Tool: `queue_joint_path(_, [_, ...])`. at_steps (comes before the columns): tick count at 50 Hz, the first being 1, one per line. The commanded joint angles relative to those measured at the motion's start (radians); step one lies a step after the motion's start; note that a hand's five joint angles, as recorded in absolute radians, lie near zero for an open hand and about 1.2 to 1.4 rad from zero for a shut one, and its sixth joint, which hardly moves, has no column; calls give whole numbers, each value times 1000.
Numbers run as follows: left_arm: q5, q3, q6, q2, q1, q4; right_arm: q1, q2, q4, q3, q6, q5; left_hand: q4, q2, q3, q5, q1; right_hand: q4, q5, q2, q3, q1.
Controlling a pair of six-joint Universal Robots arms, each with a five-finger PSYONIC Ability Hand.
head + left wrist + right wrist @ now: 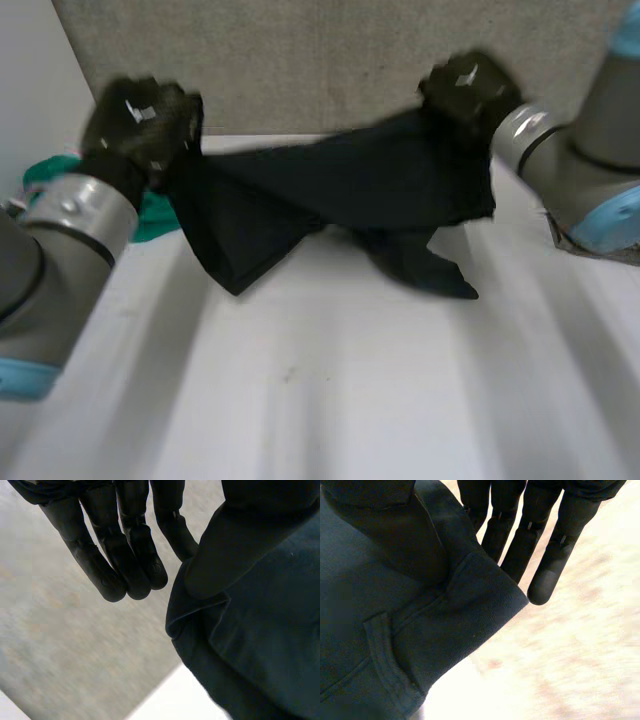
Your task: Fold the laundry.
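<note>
The black garment (340,180) hangs stretched between both raised hands over the far side of the white table (330,390), from about ten o'clock to one o'clock, with its lower folds sagging towards the tabletop. The left hand (140,115) pinches one top corner under its thumb, fingers straight. The right hand (468,88) does the same at the other corner (a stitched band with a loop). I'd judge the fabric soft, limp and fairly thick, best held by those hemmed corners. A green cloth (150,215) lies at nine o'clock, close enough to get in the way.
</note>
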Motion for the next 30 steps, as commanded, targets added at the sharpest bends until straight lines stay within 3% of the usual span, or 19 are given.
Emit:
queue_joint_path(1, [-27,133,-2,88,24,13,-20,-240,-43,66,33,36,196,199,209,220,276,204,235,240,218,313])
queue_joint_path(9, [-30,303,-41,148,72,33,-17,-405,12,78,51,16,196,199,209,220,276,204,235,240,218,313])
queue_joint_path(17, [58,363,-105,63,81,-55,-5,-427,93,107,94,16,196,199,209,220,276,204,235,240,218,313])
queue_joint_path(24, [66,464,-90,-166,95,-35,48,-297,14,111,117,58,196,199,209,220,276,204,235,240,218,313])
queue_joint_path(30, [37,675,-35,-450,96,-19,72,-36,-185,16,111,233,196,199,209,220,276,204,235,240,218,313])
